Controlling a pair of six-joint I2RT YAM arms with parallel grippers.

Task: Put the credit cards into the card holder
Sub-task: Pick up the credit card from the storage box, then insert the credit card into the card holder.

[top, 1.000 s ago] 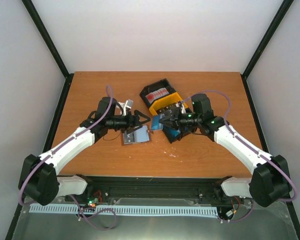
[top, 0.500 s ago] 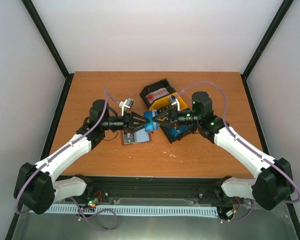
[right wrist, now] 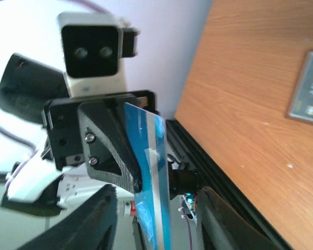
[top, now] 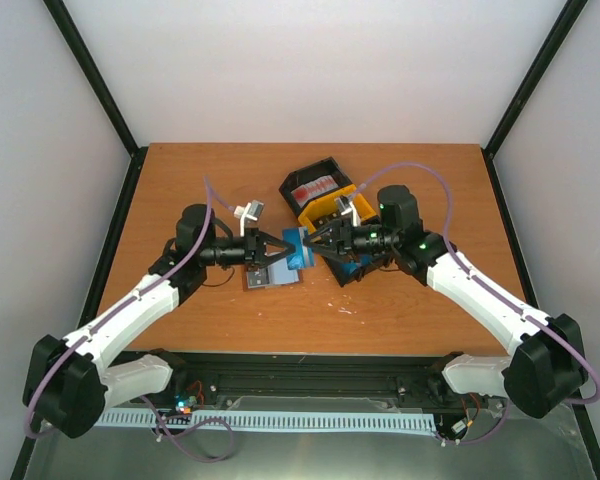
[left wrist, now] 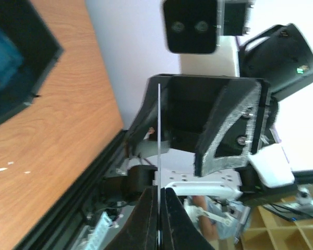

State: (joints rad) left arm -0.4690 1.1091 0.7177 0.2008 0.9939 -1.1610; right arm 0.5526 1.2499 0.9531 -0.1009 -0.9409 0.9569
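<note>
A blue credit card (top: pixel 298 248) hangs in the air between the two grippers, above the table's middle. My left gripper (top: pixel 280 249) is shut on its left end; in the left wrist view the card (left wrist: pixel 159 130) shows edge-on as a thin line pinched between the fingers (left wrist: pixel 150 219). My right gripper (top: pixel 325 244) stands open around the card's other end, its fingers (right wrist: pixel 96 219) apart from the blue card (right wrist: pixel 151 172). The card holder (top: pixel 272 273) lies open on the table below the left gripper, grey lining up (right wrist: pixel 308 88).
A black bin (top: pixel 315 186) with red-and-white cards sits at the back centre, a yellow bin (top: pixel 330 208) just in front of it. Another black bin (top: pixel 356 268) with blue cards lies under the right gripper, also seen as a black bin (left wrist: pixel 13 57).
My left gripper has risen and shut on the blue card. My right gripper, which held the card, has opened off it.
</note>
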